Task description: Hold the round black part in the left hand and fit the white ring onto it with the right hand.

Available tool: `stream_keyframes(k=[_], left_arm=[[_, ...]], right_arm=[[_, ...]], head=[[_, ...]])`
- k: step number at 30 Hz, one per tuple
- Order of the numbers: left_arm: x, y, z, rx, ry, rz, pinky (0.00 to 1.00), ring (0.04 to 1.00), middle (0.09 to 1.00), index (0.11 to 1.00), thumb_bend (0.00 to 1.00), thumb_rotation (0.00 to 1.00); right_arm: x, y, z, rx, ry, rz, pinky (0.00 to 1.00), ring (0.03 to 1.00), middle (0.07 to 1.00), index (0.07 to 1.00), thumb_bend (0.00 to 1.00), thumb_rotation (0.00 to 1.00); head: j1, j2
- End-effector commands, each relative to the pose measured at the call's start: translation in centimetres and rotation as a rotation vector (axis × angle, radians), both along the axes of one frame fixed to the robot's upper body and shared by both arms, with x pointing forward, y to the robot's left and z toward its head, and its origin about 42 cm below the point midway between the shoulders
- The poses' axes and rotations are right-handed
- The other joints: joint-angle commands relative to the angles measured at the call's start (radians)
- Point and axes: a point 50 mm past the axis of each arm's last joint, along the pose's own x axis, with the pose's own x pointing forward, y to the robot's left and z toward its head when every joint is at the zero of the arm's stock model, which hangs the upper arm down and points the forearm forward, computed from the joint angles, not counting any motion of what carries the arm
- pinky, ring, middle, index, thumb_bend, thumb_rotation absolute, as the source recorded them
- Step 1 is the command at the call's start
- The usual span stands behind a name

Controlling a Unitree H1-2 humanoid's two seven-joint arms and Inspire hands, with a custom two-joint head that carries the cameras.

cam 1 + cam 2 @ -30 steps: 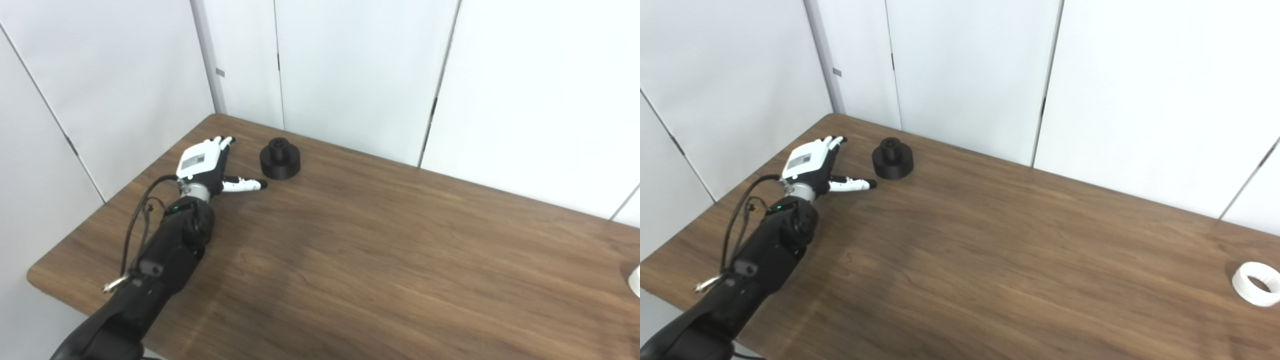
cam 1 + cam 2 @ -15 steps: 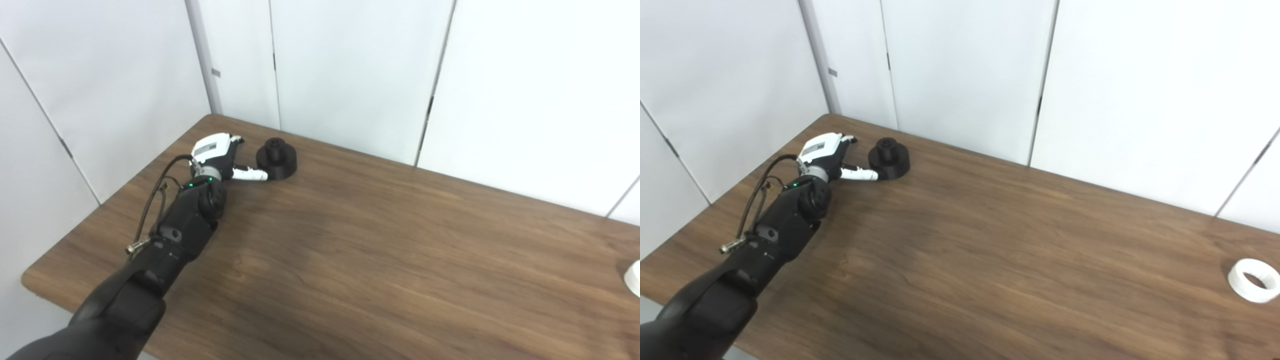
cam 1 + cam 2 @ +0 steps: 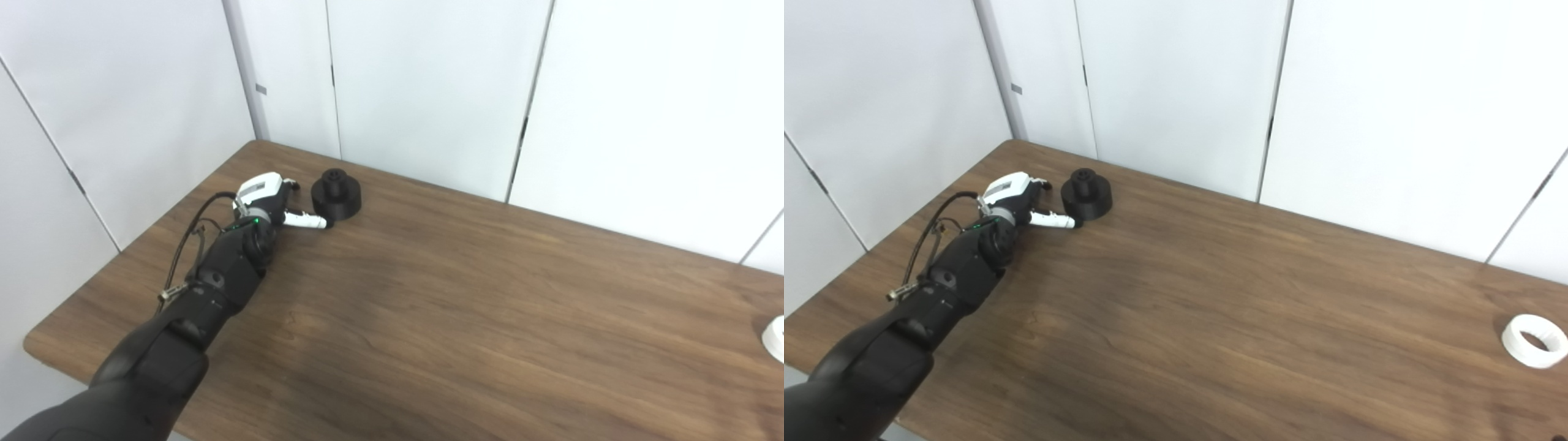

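Left hand (image 3: 267, 197) lies low over the table (image 3: 465, 318), palm down, its arm stretched out from the lower left corner. Fingers curled, nothing grasped; the thumb (image 3: 305, 220) points right and its tip reaches the base of the round black part (image 3: 335, 194), contact uncertain. The part stands upright near the far left corner. White ring (image 3: 1534, 340) lies flat well apart, at the right edge. Right hand out of view.

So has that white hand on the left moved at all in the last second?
Yes. The left hand has slid along the table toward the round black part, closing the gap; its thumb now reaches the part's base.
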Motion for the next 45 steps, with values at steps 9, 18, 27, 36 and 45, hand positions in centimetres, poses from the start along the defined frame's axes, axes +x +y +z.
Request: stream_keyframes(k=[9,18,27,36,45], left_arm=[[2.0,-1.1,1.1,-0.027,-0.092,0.001,1.0,1.0,0.958,0.858,1.0,0.54],[2.2,-2.8,0.2,-0.054,-0.114,-0.018,1.0,1.0,0.948,0.862,1.0,0.53],[2.5,-4.2,-0.1,-0.071,-0.142,-0.055,1.0,1.0,0.942,0.84,1.0,0.52],[2.9,-5.9,0.4,-0.111,-0.141,-0.082,1.0,1.0,0.948,0.842,1.0,0.47],[3.2,-6.4,0.4,-0.11,-0.149,-0.098,1.0,1.0,0.951,0.852,1.0,0.45]], right_arm=[[0.0,0.2,1.2,-0.019,-0.058,0.01,1.0,0.977,0.917,0.921,0.63,0.96],[-0.1,0.3,1.4,-0.025,-0.063,0.014,1.0,0.971,0.918,0.925,0.63,0.98],[-0.1,0.4,1.4,-0.023,-0.059,0.013,1.0,0.975,0.917,0.922,0.64,1.0],[0.0,0.5,1.5,-0.025,-0.056,0.017,1.0,0.97,0.918,0.925,0.61,1.0],[-0.1,0.6,1.7,-0.03,-0.052,0.017,1.0,0.967,0.917,0.928,0.61,1.0]], head=[[-0.008,0.005],[-0.011,0.01],[-0.013,0.013],[-0.012,0.024],[-0.022,0.023]])
